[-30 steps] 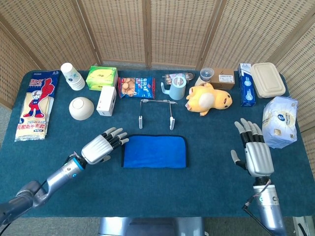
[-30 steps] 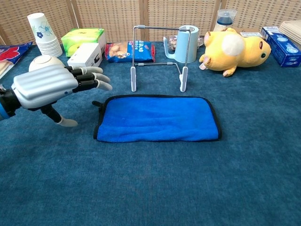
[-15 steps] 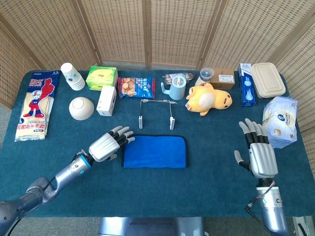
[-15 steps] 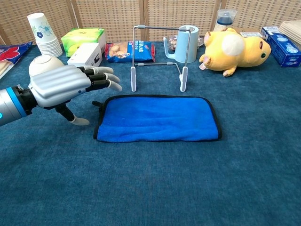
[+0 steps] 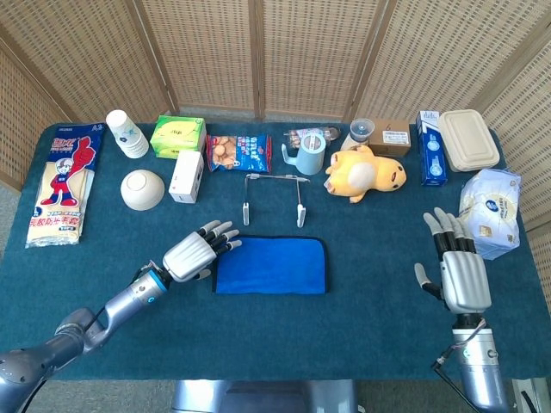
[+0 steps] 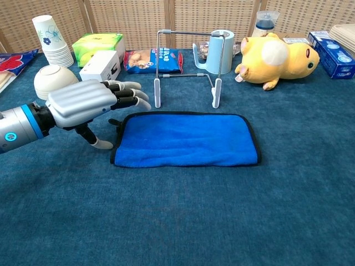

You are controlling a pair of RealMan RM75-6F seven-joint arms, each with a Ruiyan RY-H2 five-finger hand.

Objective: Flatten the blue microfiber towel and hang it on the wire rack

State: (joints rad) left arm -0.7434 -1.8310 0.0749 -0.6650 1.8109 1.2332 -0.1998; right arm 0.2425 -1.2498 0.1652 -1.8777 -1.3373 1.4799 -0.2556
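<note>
The blue microfiber towel (image 5: 270, 265) (image 6: 186, 139) lies flat on the table, folded into a rectangle with a dark trim. Just behind it stands the wire rack (image 5: 275, 197) (image 6: 186, 66), bare. My left hand (image 5: 200, 249) (image 6: 91, 103) hovers at the towel's left edge, fingers spread and pointing toward the rack, holding nothing. My right hand (image 5: 457, 264) hovers level far to the right near the table's front, fingers apart and empty; the chest view does not show it.
Along the back sit paper cups (image 5: 126, 132), a green tissue box (image 5: 178, 134), a white box (image 5: 186, 175), a bowl (image 5: 142, 189), a snack bag (image 5: 238, 151), a light-blue mug (image 5: 309, 154) and a yellow plush (image 5: 363, 172). A wrapped pack (image 5: 489, 212) lies by the right hand.
My left hand has moved right, closer to the towel's left edge. My right hand has drifted slightly right and toward the front. The towel has not moved.
</note>
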